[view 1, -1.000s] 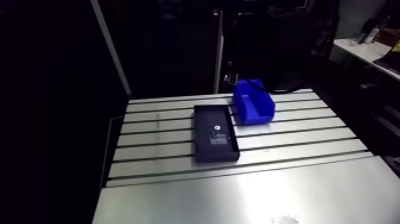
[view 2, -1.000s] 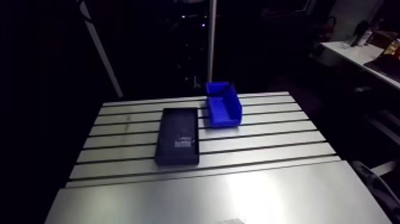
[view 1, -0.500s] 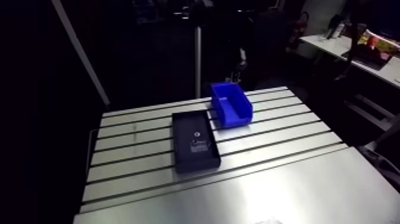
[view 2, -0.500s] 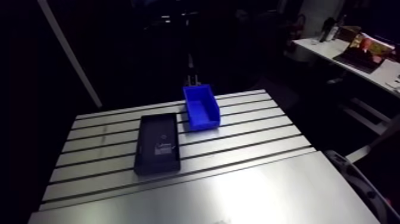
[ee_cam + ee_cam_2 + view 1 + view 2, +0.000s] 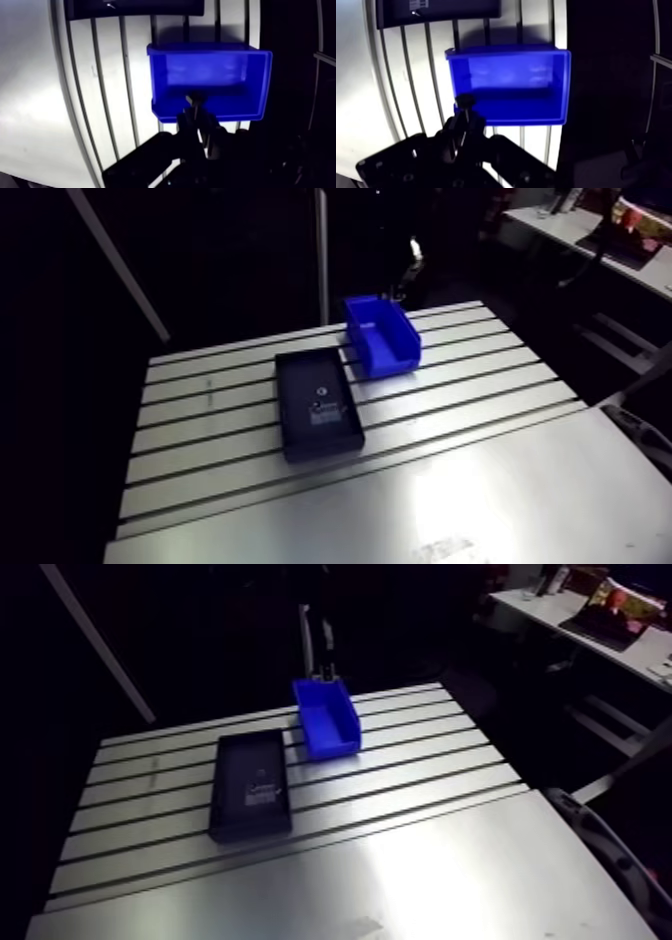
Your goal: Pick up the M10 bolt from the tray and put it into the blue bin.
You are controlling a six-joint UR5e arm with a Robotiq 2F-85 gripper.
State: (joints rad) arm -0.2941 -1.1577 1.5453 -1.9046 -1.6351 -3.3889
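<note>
In the wrist view my gripper (image 5: 195,117) is shut on a dark M10 bolt (image 5: 467,101). The bolt's round head sticks out past the fingertips (image 5: 456,127). It hangs above the near wall of the blue bin (image 5: 210,75), whose inside shows nothing in it. In the arm view the blue bin (image 5: 382,336) stands at the far side of the table. The black tray (image 5: 318,403) lies right beside it, with a small round part (image 5: 321,391) and a pale label (image 5: 322,414) inside. The gripper itself is lost in the dark behind the bin in the arm view.
The slotted aluminium table (image 5: 460,403) runs under both containers. A smooth metal plate (image 5: 420,508) covers its near part. A thin upright post (image 5: 322,248) stands behind the table's far edge. The edge of the tray (image 5: 135,7) shows beyond the bin in the wrist view.
The whole arm view has shifted as the camera moved with the arm. The tray and the bin keep their places on the table.
</note>
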